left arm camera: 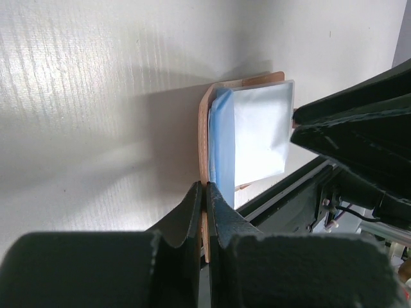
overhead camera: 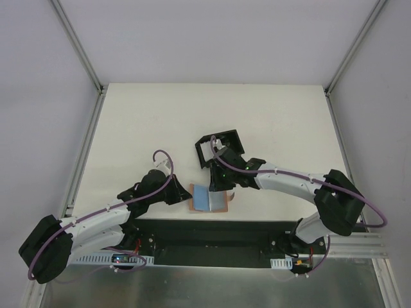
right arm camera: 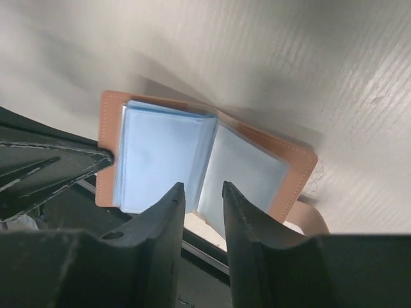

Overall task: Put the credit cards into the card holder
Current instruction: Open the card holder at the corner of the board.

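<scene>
card holder lies open and flat at the near edge of the table, just beside the black base plate. left gripper is pinched tight on the holder's left tan edge, pinning that cover. right gripper hovers over the centre fold, jaws a narrow gap apart, nothing clearly between them. light blue card is on the left half, pale grey card on the right half. cannot tell whether either is fully seated in a pocket or only lying on the clear sleeves. tan strap tab sticks out at the holder's right side.

risks, as a guess:
- right fingers coming down at the fold could catch a sleeve edge and drag a card out skewed.
- a push toward the near side could slide the holder over the table edge onto the base plate, since it sits right at that edge.
- if the left pinch slips off the thin leather edge, the cover could flop shut on the cards.
- both grippers work over one small item and are close, so a sideways move by either could knock the other.

room: no margin on the near side. black box frame sits just behind the right gripper. bare table lies farther back and out to the left, so moves away from the bases look safest.
</scene>
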